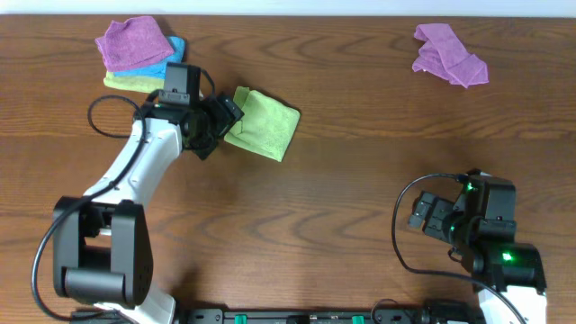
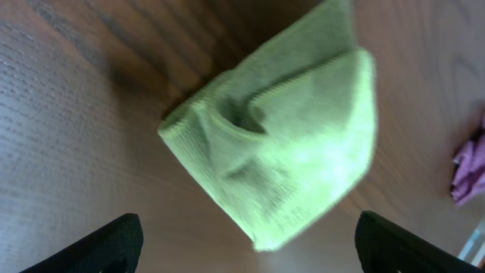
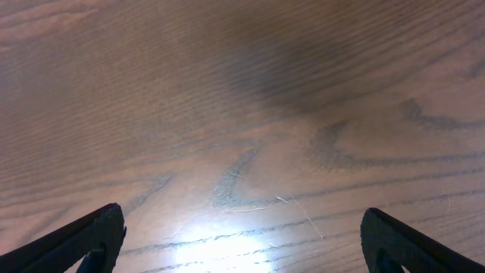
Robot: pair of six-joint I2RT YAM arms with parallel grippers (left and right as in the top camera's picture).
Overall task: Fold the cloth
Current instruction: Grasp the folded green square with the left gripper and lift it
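Observation:
A lime-green cloth (image 1: 265, 124) lies folded on the wooden table, left of centre. In the left wrist view the green cloth (image 2: 288, 136) fills the middle, a folded bundle with one corner pointing at the camera. My left gripper (image 1: 225, 121) is open and empty at the cloth's left edge; its fingertips (image 2: 250, 246) show on either side, apart from the cloth. My right gripper (image 1: 421, 214) is open and empty near the front right, over bare wood (image 3: 242, 243).
A stack of folded cloths, purple (image 1: 135, 40) on blue (image 1: 166, 61) on yellow-green, sits at the back left. A crumpled purple cloth (image 1: 448, 56) lies at the back right; its edge shows in the left wrist view (image 2: 470, 171).

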